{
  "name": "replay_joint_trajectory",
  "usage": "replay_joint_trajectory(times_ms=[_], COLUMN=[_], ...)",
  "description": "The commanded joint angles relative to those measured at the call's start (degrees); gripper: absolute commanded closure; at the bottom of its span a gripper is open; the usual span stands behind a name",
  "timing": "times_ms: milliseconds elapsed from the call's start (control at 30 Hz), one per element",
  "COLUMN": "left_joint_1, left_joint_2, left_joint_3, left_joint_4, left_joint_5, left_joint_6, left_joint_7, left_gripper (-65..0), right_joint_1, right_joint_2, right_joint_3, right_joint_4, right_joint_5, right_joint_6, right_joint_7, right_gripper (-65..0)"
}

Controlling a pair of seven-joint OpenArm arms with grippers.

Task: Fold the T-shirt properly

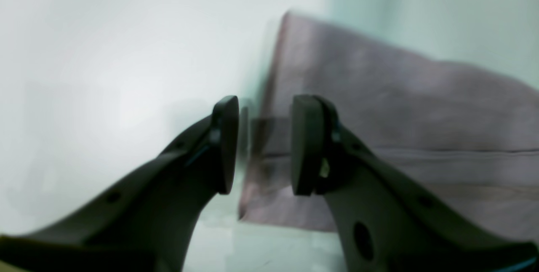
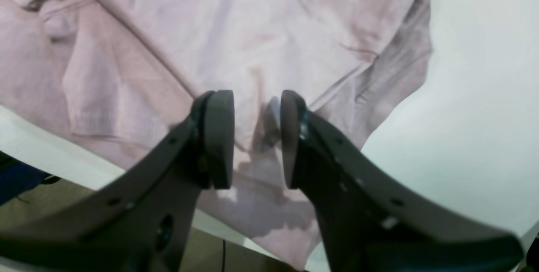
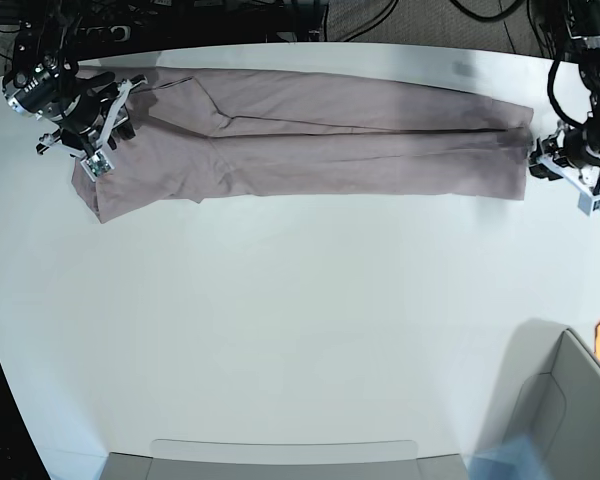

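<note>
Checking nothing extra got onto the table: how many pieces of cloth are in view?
1. The T-shirt lies as a long folded band across the far side of the table, between the two arms. Nothing else looks like cloth.

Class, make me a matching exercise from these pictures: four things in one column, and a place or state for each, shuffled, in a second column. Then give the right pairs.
Column one
1. plain dusty mauve T-shirt of thin wrinkly fabric
2. left gripper with dark fingers
3. right gripper with dark fingers
4. white table top

Column two
A. open, at the shirt's end on the base view's right
B. folded into a long band across the far side of the table
C. mostly bare in front of the cloth
D. open, over the shirt's end on the base view's left

Pairs: 1-B, 2-A, 3-D, 4-C
</note>
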Motion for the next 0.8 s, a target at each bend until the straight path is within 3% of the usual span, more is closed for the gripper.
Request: replay_joint_trajectory(times_ms=[0,300,433,667,767], left_joint_1=[-0.58,1.79,-0.06,2.85,2.58], left_joint_2=[-1.45,-1.45,-1.37,-1.19,-1.28], left_joint_3=[1.12,8.24,14.13,16.51,22.84], left_joint_4=[0.52,-4.84,-12.58,-7.92,-8.00], left_joint_5=[-1.07,-0.98,4.65,6.05,6.14], left_joint_6=[-0.13,-0.13,-0.04,-0.57,-4.17], left_joint_7=[-0.65,-6.45,-10.49,-8.73,-8.21], left_gripper=[-21.0,-21.0,-20.7,-20.7,-13.9], right_joint_1=[0.14,0.23,0.23,0.23,0.23], right_joint_2=[0.82,0.91,0.91,0.91,0.91], right_joint_3=[0.42,0.42,0.42,0.42,0.42], right_joint_4=[0.97,0.97,0.97,0.97,0.97], right_joint_5=[0.50,0.33,0.41,0.50,0.50], right_joint_6=[0.07,0.07,0.07,0.07,0.07], right_joint_7=[0.67,0.76,0.76,0.76,0.76], right_gripper=[-18.8,-18.8,-18.8,-18.8,-18.8])
